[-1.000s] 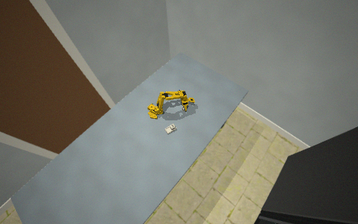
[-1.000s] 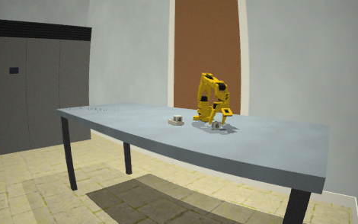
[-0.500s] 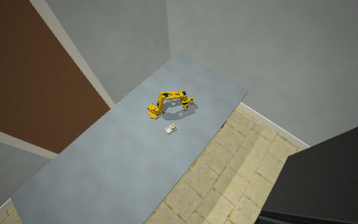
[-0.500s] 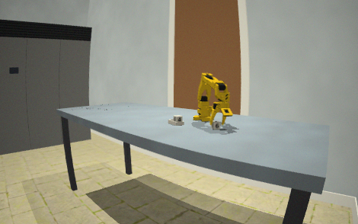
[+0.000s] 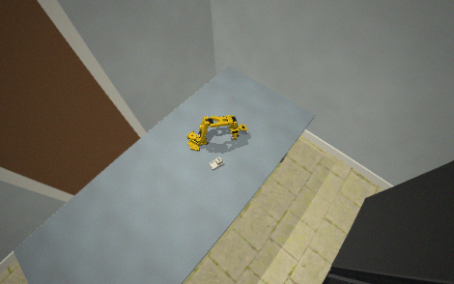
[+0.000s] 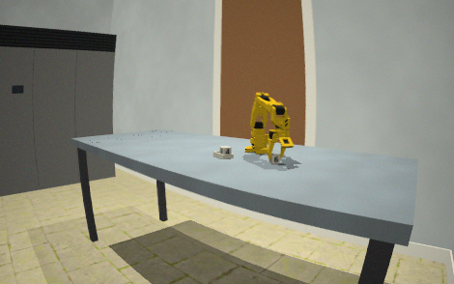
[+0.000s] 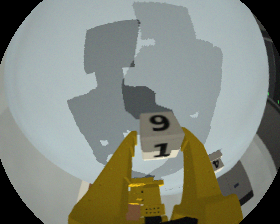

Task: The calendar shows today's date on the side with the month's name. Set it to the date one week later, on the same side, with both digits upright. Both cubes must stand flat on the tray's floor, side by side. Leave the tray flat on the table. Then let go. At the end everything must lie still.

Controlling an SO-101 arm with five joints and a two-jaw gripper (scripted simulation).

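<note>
The small white tray [image 5: 212, 166] [image 6: 217, 156] lies on the table with one cube [image 5: 219, 159] [image 6: 225, 151] in it. That cube shows a 4 in the exterior view and also appears in the wrist view [image 7: 216, 163]. A second cube [image 6: 275, 158] [image 7: 161, 136] is outside the tray, between the gripper's fingers. Its faces read 9 and 1 in the wrist view; one reads like a 6 in the exterior view. My gripper [image 5: 235, 137] [image 6: 276, 156] [image 7: 160, 132] points down around this cube. The right finger meets it; a narrow gap shows at the left finger, so the gripper is still open.
The blue-grey table [image 5: 134, 203] [image 6: 352, 184] carries the yellow arm [image 5: 202, 131] [image 6: 258, 127], whose base stands near the tray. The table's edge drops to the tiled floor [image 5: 260, 217]. A grey cabinet [image 6: 52, 116] stands beyond the table's far end.
</note>
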